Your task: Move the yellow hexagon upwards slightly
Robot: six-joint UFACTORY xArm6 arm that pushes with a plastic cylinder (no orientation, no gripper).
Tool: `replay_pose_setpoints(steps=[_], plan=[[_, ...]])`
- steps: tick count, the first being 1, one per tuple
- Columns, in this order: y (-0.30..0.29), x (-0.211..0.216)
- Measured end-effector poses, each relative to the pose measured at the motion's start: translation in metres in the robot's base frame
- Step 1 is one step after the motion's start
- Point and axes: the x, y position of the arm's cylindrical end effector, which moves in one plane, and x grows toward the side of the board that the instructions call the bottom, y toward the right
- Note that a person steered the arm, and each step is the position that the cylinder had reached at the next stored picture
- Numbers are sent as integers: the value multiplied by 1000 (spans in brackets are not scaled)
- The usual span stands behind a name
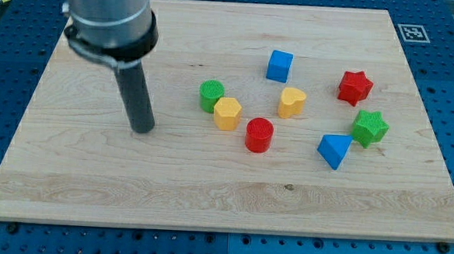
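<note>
The yellow hexagon point(228, 113) lies near the board's middle, touching the green cylinder point(211, 95) at its upper left. The red cylinder point(259, 135) sits just to its lower right. My tip point(143, 129) rests on the board well to the left of the yellow hexagon, at about the same height in the view, with bare wood between them. The dark rod rises from the tip to the grey arm body at the view's top left.
A yellow heart point(291, 102) and a blue cube point(279, 66) lie right of and above the hexagon. A red star point(355, 87), a green star point(369, 127) and a blue triangle point(334, 150) sit at the right. The wooden board point(208, 196) lies on a blue perforated table.
</note>
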Motion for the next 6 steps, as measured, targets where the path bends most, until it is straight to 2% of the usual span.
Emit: replay_pose_setpoints(steps=[1, 2, 3, 6], plan=[[41, 20], [93, 20], [113, 20], [113, -25]])
